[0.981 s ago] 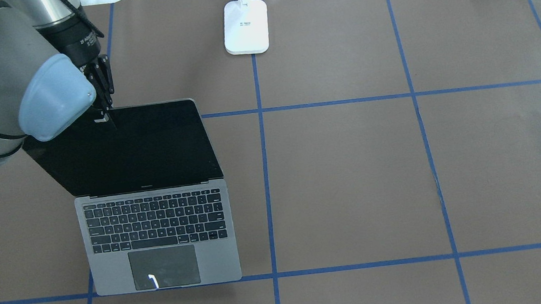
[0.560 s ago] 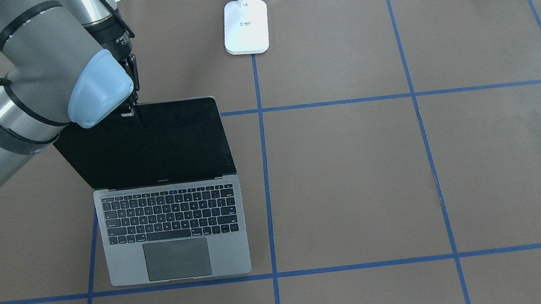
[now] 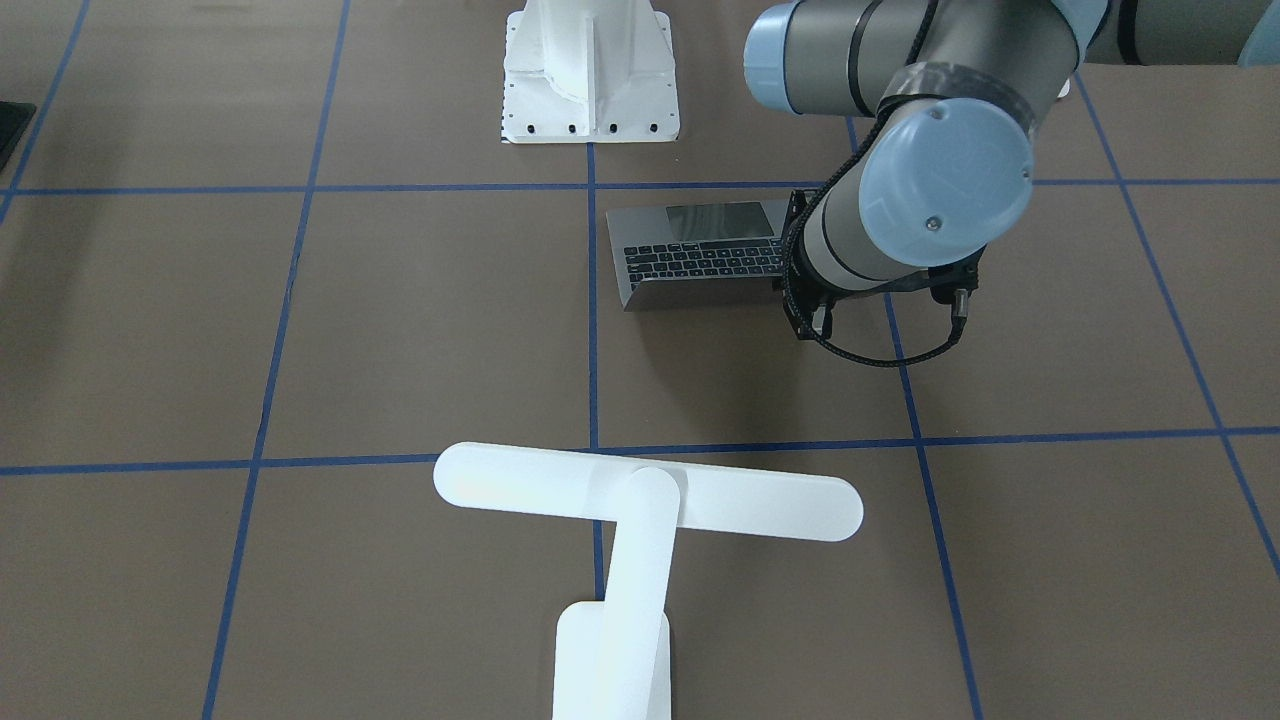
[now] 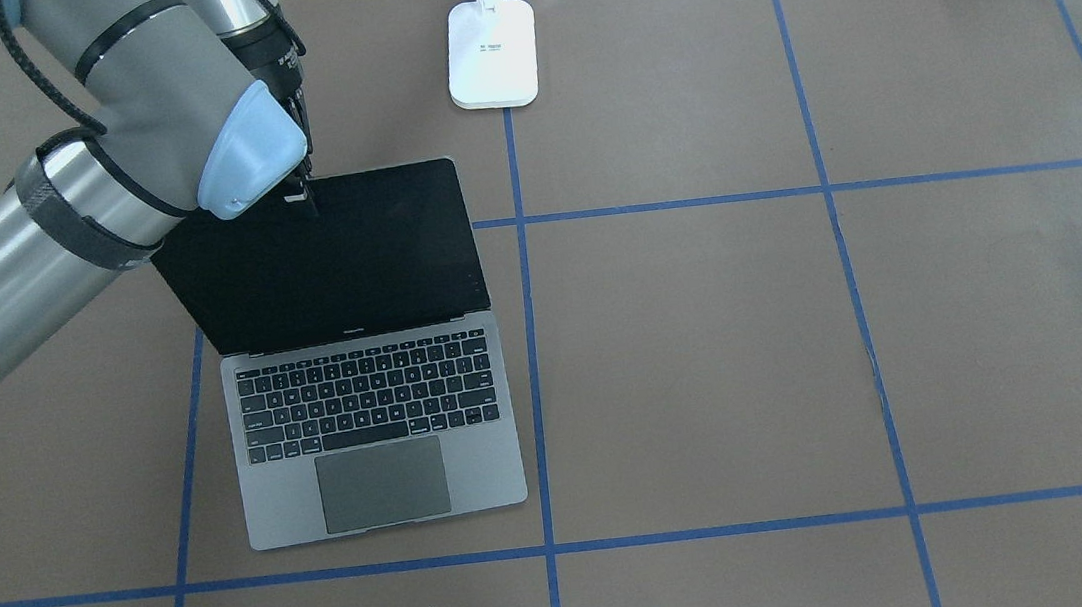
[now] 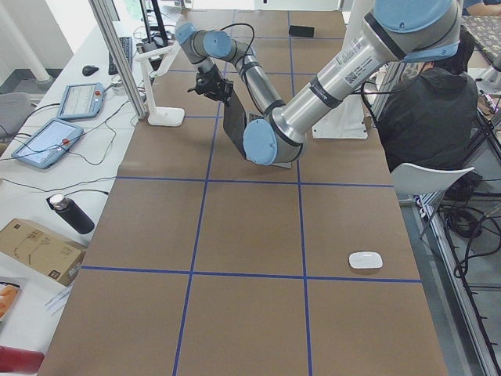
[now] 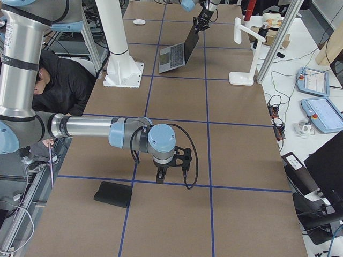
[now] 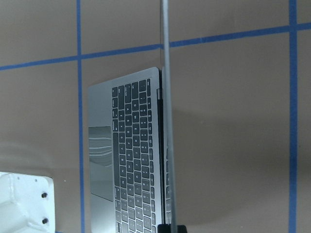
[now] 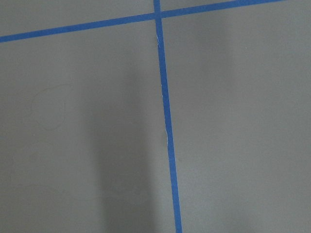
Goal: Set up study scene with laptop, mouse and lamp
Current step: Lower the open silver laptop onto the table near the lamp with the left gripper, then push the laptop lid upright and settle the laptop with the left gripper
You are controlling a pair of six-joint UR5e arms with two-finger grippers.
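The space-grey laptop [image 4: 374, 432] stands open left of the table's middle, its black screen tilted back. My left gripper [image 4: 300, 193] is shut on the top edge of the lid. In the left wrist view the lid runs edge-on up the middle beside the keyboard [image 7: 131, 160]. The white T-shaped lamp [image 3: 648, 505] stands at the far edge, with its base [image 4: 492, 52] just beyond the laptop. The white mouse [image 5: 365, 260] lies far off at the table's left end. My right gripper [image 6: 170, 174] hangs over bare table at the right end; it is open.
A white bolted pedestal [image 3: 590, 70] stands at the robot's edge of the table. A flat black pad [image 6: 113, 194] lies near my right gripper. Blue tape lines [image 4: 530, 345] cross the brown table cover. A person [image 5: 427, 110] sits beside the table.
My left gripper has carried the laptop by its lid to the right and a little away from the robot. The lamp has not moved.
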